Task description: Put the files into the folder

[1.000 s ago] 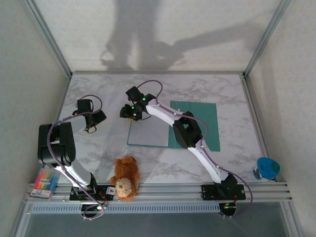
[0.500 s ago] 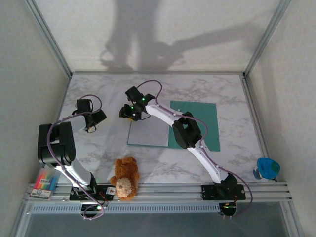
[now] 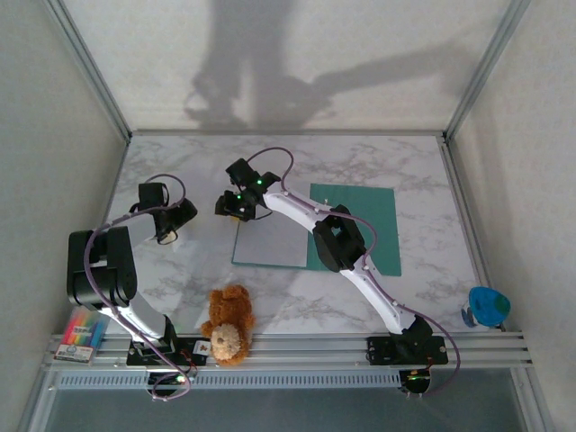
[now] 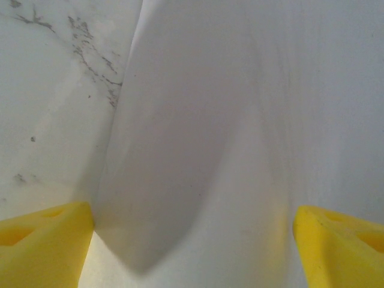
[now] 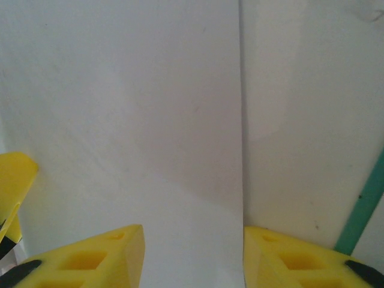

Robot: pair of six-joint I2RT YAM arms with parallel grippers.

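Right fingers (image 5: 90, 261) parted over files (image 5: 150, 120) edge, nothing gripped — left fingers (image 4: 42, 231) wide, empty.

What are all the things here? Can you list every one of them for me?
folder: one, teal-green, open flat, middle-right of the table.
files: white paper, number unclear, on the table left of the folder.
teddy bear: one, brown, near edge, beside the left arm's base.
blue thing: one, near right corner, too small to name.
colourful pack: one, rainbow-striped, near left corner.
table: one, white-grey marble.
left gripper: one, yellow fingers, open, at the paper's edge.
right gripper: one, yellow fingers, open, over the paper.
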